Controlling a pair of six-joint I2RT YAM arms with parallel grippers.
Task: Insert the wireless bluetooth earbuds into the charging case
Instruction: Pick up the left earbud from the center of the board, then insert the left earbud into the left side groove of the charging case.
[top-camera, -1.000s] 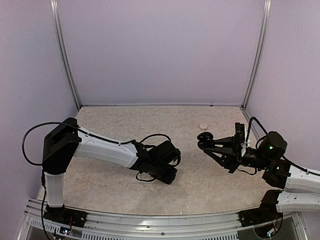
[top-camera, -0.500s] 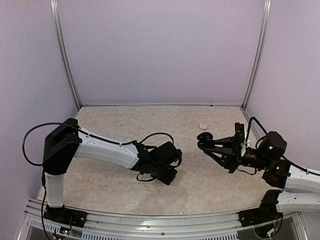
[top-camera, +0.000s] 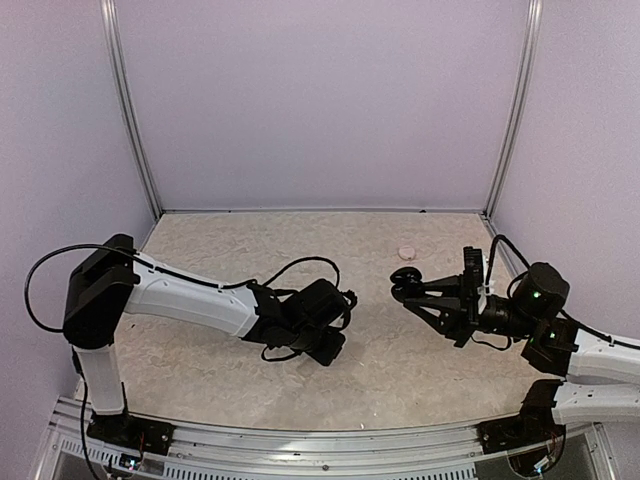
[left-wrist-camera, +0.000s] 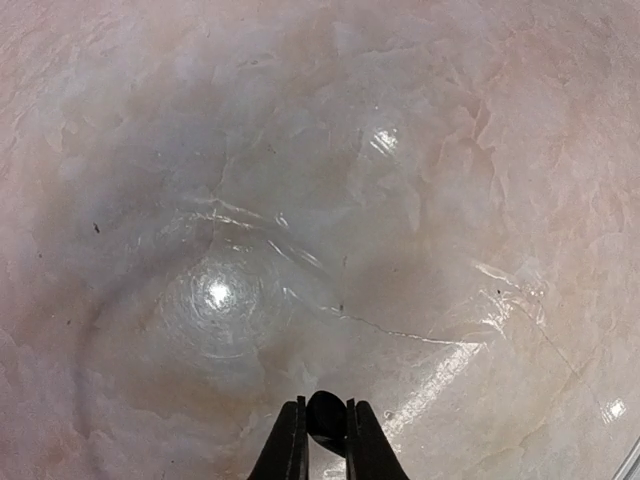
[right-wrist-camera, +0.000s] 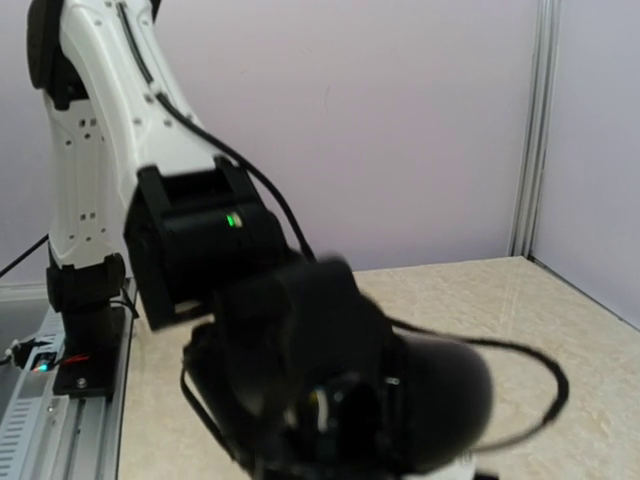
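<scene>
With the left gripper (left-wrist-camera: 325, 402) pinched nearly shut on a bud (left-wrist-camera: 325, 420) low over the tabletop (left-wrist-camera: 400, 150) and the right gripper (top-camera: 408, 287) clasping the case (top-camera: 405, 275) aloft, carry the bud across slowly, aligning it over its socket before letting go.

The earbud (left-wrist-camera: 324, 412) is half hidden (left gripper (left-wrist-camera: 324, 432) jaws cover its sides).

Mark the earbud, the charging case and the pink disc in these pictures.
earbud (left-wrist-camera: 325, 416): left wrist view, on its glossy rounded end.
charging case (top-camera: 404, 276): top external view, on its round black body.
pink disc (top-camera: 407, 251): top external view, on its centre.
</scene>
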